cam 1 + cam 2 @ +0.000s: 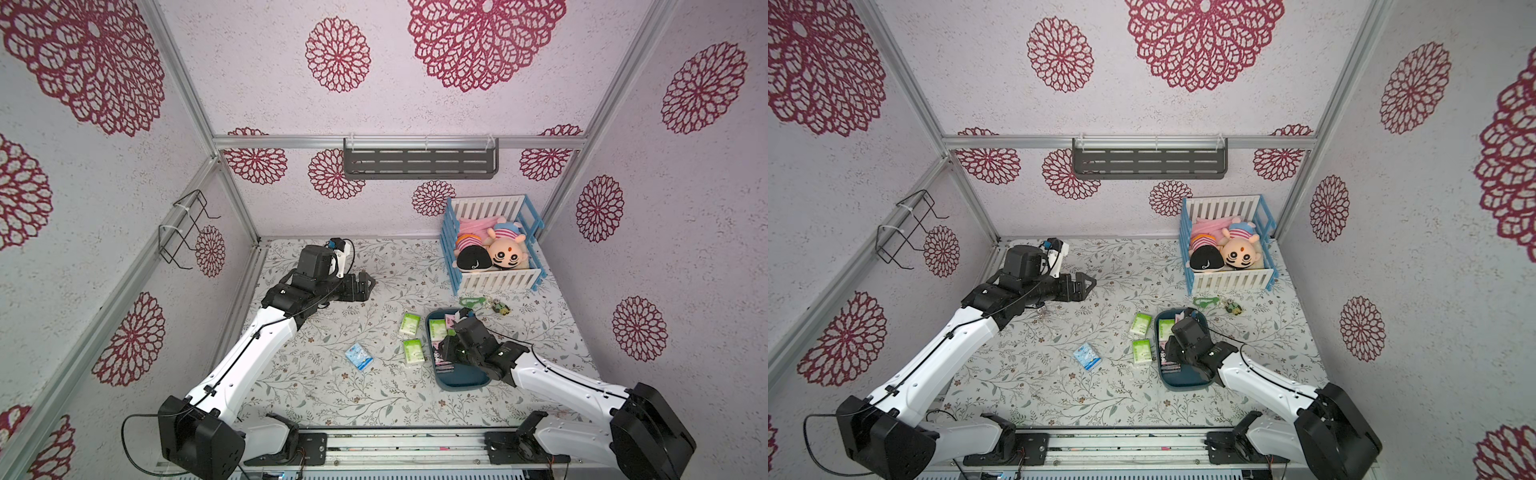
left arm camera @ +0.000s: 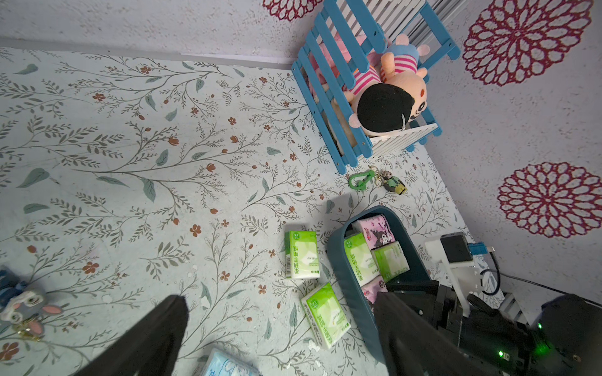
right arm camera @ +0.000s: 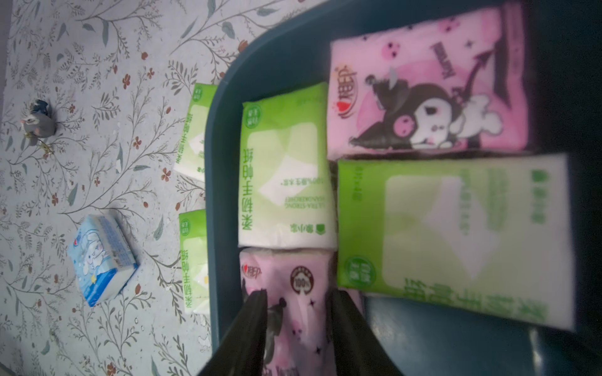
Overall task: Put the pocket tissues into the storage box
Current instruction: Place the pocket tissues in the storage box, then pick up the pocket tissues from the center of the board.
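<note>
Over the storage box [image 1: 459, 379], my right gripper [image 3: 299, 293] is hovering with jaws parted above a pink pack [image 3: 277, 267], whose long axis is running along the box's length. Left gripper [image 2: 280, 298] is sitting spread wide. Two green packs [image 1: 410, 324] and a blue pack [image 1: 359, 356] are lying outside it.

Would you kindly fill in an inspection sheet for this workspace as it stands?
Surface: floral tabletop, flat.
Job's things: storage box holds at least four packs; far green pack, near green pack and light blue pack lie outside.
Clutter: toy crib with plush dolls; green carabiner; small figure keychain; grey figure keychain.
Grippers: left claw open, empty; right claw over the box, jaws astride a pink pack, grip unclear.
Cables: black cable loops at the left arm's base.
Surroundings: flower-patterned walls, grey shelf, wire rack.
</note>
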`<state>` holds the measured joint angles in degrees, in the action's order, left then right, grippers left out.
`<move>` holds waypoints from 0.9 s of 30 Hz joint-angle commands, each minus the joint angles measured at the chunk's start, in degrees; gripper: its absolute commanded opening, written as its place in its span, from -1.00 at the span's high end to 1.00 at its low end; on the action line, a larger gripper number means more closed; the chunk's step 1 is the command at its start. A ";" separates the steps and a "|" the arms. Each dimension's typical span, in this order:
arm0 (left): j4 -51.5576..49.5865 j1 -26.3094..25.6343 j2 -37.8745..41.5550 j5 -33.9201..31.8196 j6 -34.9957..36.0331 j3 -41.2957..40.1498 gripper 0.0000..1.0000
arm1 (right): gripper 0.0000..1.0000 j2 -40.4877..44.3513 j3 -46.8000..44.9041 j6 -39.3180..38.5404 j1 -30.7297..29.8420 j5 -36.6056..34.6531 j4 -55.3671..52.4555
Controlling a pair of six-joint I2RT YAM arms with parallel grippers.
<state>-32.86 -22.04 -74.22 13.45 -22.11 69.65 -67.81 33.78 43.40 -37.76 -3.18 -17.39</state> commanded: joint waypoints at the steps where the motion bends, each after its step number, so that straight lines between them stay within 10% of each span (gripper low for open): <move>1: 1.16 -0.28 0.21 0.94 -0.11 -0.28 -0.94 | 0.19 2.58 3.74 -1.95 0.32 -0.99 -1.05; 12: 3.25 3.82 1.85 0.36 -6.72 0.07 -0.94 | 0.12 1.22 11.93 -5.06 -2.80 -1.12 -2.02; 27: 1.99 24.84 10.76 1.58 -14.14 -11.25 -0.94 | -0.08 -32.04 34.83 -14.32 -18.55 8.82 4.22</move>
<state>-29.63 0.86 -63.86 13.82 -35.51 59.66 -95.96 64.88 32.05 -54.54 1.96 -14.20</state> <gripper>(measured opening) 0.971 0.540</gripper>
